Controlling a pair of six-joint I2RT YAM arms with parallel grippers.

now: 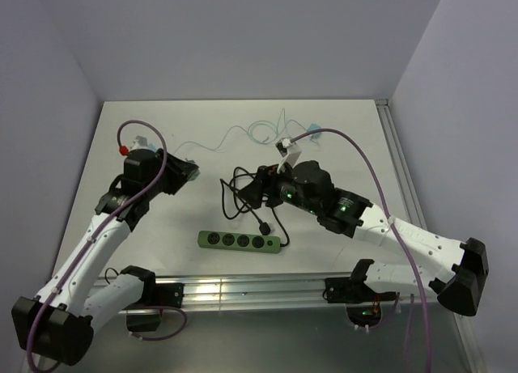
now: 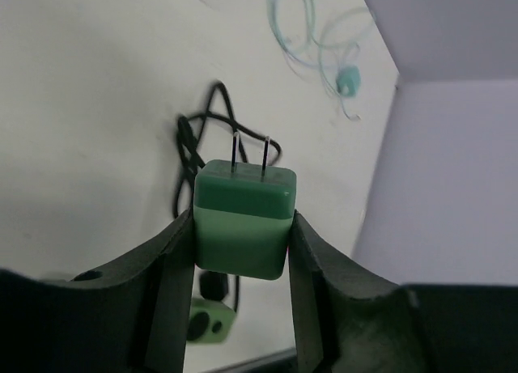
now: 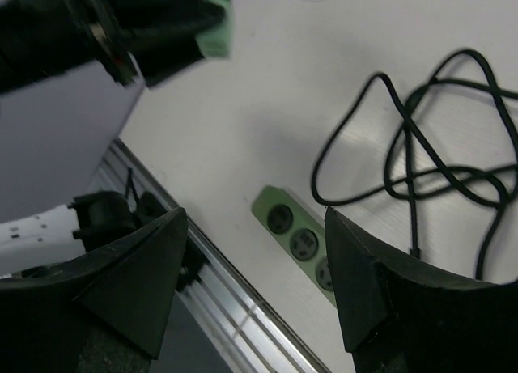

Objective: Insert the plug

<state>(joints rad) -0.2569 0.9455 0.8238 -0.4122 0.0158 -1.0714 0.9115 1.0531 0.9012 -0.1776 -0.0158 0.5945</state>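
Left wrist view: the power strip (image 2: 206,320) is mostly hidden behind the left end effector (image 2: 241,227). Only one end peeks out low down. The green plug (image 2: 243,215) covers part of the black cord (image 2: 190,146).

Right wrist view: the plug is blurry and cut off at the top edge. A finger (image 3: 380,300) of the right end effector (image 3: 255,227) hides the strip's right end. The cord runs off the right side.

From above, the plug is small but visible at the tip of the left end effector.

Both arms reach forward, the left tool (image 2: 243,227) clamped tight, the right tool (image 3: 252,227) hovering with jaws apart.
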